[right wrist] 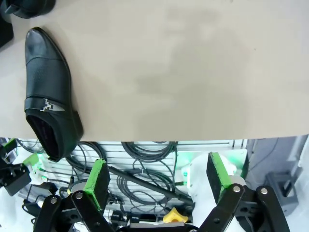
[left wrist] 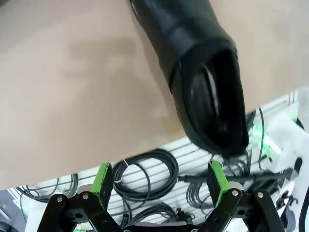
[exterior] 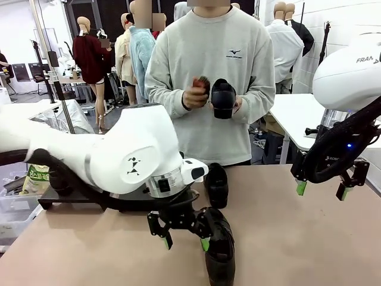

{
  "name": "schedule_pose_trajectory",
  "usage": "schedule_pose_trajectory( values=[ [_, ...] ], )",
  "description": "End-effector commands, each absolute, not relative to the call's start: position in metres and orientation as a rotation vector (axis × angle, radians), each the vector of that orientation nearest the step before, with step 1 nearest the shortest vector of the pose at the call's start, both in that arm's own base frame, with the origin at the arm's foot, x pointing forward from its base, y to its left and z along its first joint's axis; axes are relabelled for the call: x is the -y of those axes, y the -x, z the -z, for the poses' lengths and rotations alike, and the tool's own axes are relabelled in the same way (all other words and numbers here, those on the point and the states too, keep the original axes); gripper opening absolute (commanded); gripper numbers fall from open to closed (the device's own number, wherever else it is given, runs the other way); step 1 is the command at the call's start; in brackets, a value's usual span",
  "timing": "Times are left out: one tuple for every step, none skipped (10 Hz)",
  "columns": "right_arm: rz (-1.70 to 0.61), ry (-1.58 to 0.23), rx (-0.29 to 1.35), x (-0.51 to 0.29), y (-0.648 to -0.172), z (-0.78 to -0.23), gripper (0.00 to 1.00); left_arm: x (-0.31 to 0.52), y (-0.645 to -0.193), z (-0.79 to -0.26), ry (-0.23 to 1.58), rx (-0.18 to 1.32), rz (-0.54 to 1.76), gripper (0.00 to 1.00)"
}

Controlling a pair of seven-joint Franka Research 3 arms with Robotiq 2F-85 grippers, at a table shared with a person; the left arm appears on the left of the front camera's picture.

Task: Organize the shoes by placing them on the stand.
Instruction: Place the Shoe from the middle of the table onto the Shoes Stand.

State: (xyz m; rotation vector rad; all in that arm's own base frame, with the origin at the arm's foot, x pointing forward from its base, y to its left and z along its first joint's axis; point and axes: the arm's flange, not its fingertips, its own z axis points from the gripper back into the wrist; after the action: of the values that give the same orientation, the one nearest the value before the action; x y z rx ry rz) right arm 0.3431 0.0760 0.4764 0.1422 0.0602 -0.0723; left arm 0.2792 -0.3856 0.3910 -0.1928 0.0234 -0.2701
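Front view: left hand (exterior: 186,241) spread open, low over the bench (exterior: 297,250), black shoe (exterior: 221,255) just to its right, likely lining up a grab; right hand (exterior: 321,189) hangs open, well clear

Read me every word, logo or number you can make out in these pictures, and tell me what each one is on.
"FRA", cut off by the picture edge: on the right arm's white housing.
Logo with small lettering on the chest of the person's grey sweatshirt: too small to read.
Print on the green-and-white packet at the left: blurred, unreadable.
Pale lettering on the black body of the right gripper: too blurred to read.
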Motion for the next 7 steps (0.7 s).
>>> schedule_pose_trajectory(
  values=[
    [0.07,-0.163,-0.052,-0.079,-0.348,-0.477,1.0,0.408,-0.289,-0.391,0.173,0.003,0.222,1.0],
    [0.07,-0.163,-0.052,-0.079,-0.348,-0.477,1.0,0.412,-0.295,-0.391,0.179,0.003,0.195,1.0],
    [0.07,-0.163,-0.052,-0.079,-0.348,-0.477,1.0,0.414,-0.303,-0.392,0.194,0.005,0.166,1.0],
    [0.07,-0.163,-0.052,-0.079,-0.348,-0.477,1.0,0.415,-0.309,-0.391,0.196,-0.016,0.142,1.0],
    [0.07,-0.163,-0.052,-0.079,-0.348,-0.477,1.0,0.416,-0.309,-0.386,0.186,-0.022,0.128,1.0],
    [0.07,-0.163,-0.052,-0.079,-0.348,-0.477,1.0,0.418,-0.313,-0.382,0.183,-0.015,0.12,1.0],
    [0.07,-0.163,-0.052,-0.079,-0.348,-0.477,1.0,0.421,-0.319,-0.376,0.174,-0.024,0.112,1.0]
  ],
)
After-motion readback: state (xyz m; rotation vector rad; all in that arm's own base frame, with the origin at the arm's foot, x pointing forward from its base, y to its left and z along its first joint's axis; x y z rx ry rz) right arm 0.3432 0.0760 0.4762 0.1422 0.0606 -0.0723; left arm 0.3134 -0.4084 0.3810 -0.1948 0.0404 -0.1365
